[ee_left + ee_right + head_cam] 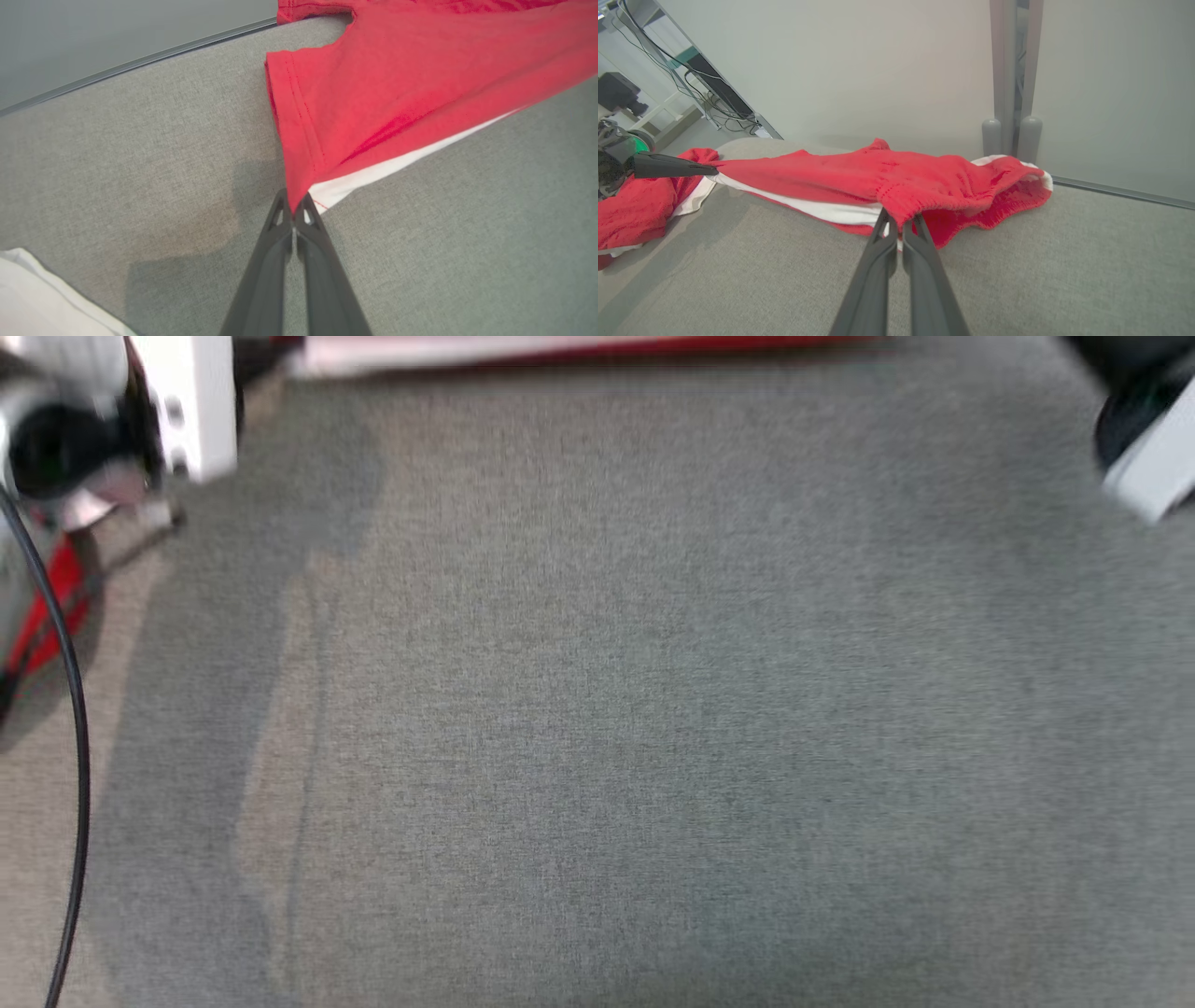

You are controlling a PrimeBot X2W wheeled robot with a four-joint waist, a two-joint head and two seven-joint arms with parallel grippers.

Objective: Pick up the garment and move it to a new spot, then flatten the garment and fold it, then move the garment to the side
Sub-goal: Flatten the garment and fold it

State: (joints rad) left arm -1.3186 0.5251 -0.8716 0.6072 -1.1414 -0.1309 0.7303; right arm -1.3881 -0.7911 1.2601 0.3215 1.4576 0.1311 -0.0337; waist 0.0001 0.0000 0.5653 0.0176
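Since both arms share the load, I read the garment (859, 182) first: a red piece with a white inner layer, pulled into a long band between the two claws. The left claw (293, 211) is pressed fully closed on a stitched hem corner, with red cloth fanning up and to its right from the fingertips. The right claw (895, 223) is likewise pinched closed, on a gathered red edge directly ahead of its tips.

Long axis: the band runs from the right claw's tips away to that claw's left, ending where the left claw's dark fingers meet it. Neither arm is nearer, as each has its end in hand. The middle of the span is pulled taut, nearly straight. A bunched part lies beyond and to the right of the right claw, and a second red heap rests to the left of the left claw.

I judge this to be the spreading stage. The coming move turns on keeping the claws apart along that axis, so that the span stays taut until the cloth is laid flat.

The table is covered in grey woven fabric, and from the head camera most of it in front of me lies bare. A white cloth (28, 289) lies below and to the left of the left claw. Behind the garment stand a pale wall (878, 70) and two grey posts (1011, 135), with loose cables (714, 107) far to the right claw's left.
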